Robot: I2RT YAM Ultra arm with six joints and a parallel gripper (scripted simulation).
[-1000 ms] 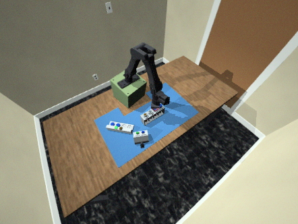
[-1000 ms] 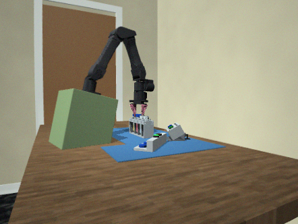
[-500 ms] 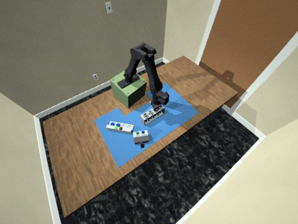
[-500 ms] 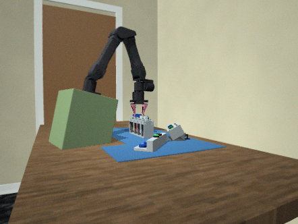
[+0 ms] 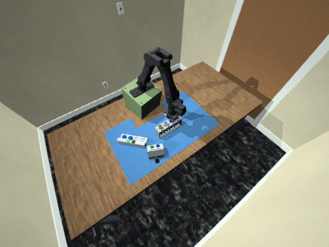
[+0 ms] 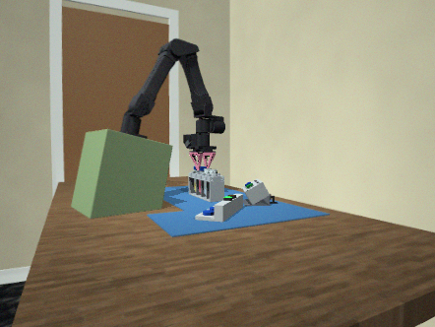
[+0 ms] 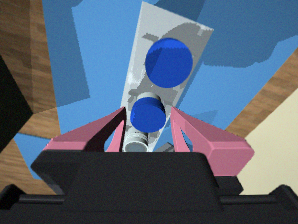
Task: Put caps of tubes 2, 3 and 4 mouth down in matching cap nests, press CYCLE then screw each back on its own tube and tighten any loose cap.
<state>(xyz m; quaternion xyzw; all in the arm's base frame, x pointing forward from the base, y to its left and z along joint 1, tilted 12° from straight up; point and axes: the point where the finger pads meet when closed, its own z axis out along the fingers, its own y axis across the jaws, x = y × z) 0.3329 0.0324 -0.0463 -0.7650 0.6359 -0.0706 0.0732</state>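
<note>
The grey decapping station (image 5: 167,128) (image 6: 207,184) (image 7: 155,25) stands on the blue mat (image 5: 134,164). My gripper (image 5: 172,118) (image 6: 202,168) (image 7: 148,111) points straight down over it. Its pink fingers stand on either side of a blue cap (image 7: 148,116) that sits on its tube, with a small gap showing on each side. A second blue-capped tube (image 7: 168,62) stands just beyond it in the wrist view. The cap tray (image 5: 139,141) (image 6: 223,209) lies beside the station, with two blue caps (image 5: 123,136) (image 5: 133,138) and a green spot on it.
The small key box (image 5: 155,150) (image 6: 256,191) with a blue and a green key stands next to the tray. The arm's green base block (image 5: 143,98) (image 6: 120,174) is behind the station. The wooden table ends close to the mat's front.
</note>
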